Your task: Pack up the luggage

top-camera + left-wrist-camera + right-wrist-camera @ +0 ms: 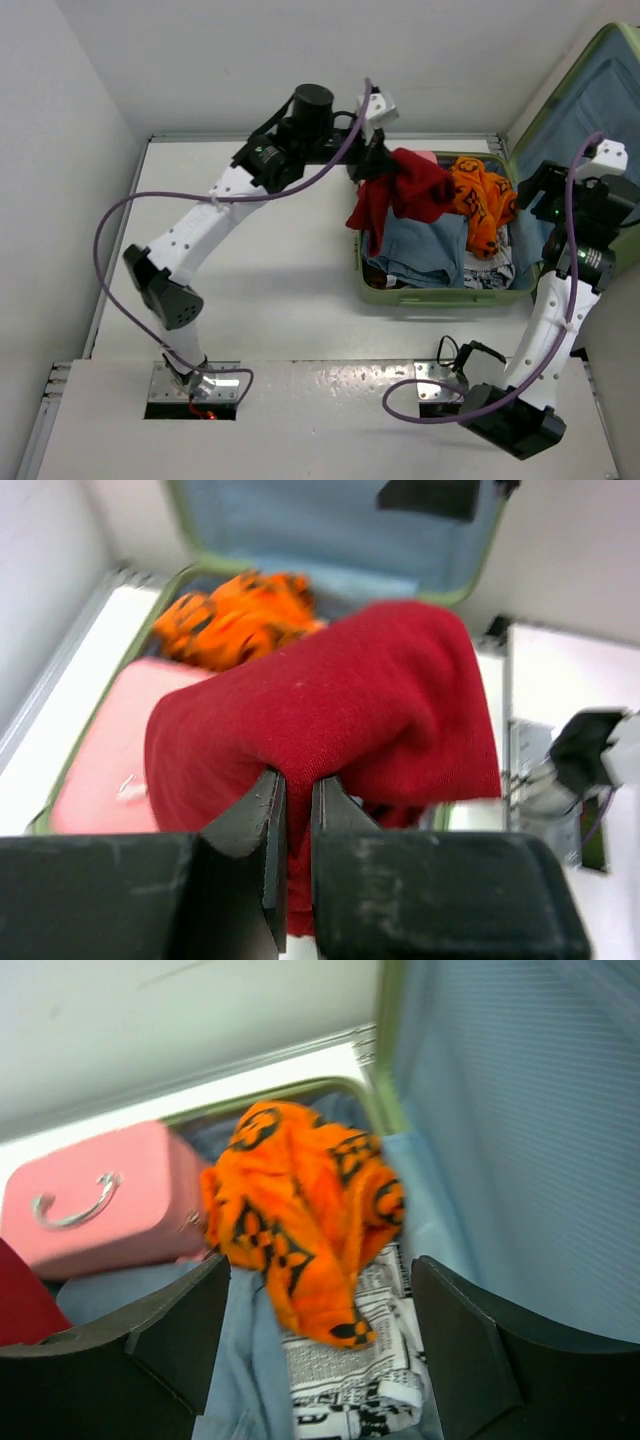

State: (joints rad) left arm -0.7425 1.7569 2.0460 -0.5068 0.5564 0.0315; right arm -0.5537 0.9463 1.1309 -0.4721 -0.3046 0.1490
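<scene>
The luggage [440,295], a light-green suitcase, lies open at the right of the table with its blue-lined lid [600,90] raised. My left gripper [298,780] is shut on a red garment [370,700], which hangs over the case's left back corner [405,190]. Inside lie an orange patterned cloth [300,1200], blue denim [425,245], a newspaper-print cloth [370,1370] and a pink case [90,1200] with a metal handle. My right gripper [320,1270] stands open above the orange cloth, holding nothing, at the case's right side [535,195].
The raised lid [520,1110] stands close on the right of my right gripper. White walls close in the table at the back and left. The bare white tabletop [270,270] stretches left of the suitcase, under the left arm.
</scene>
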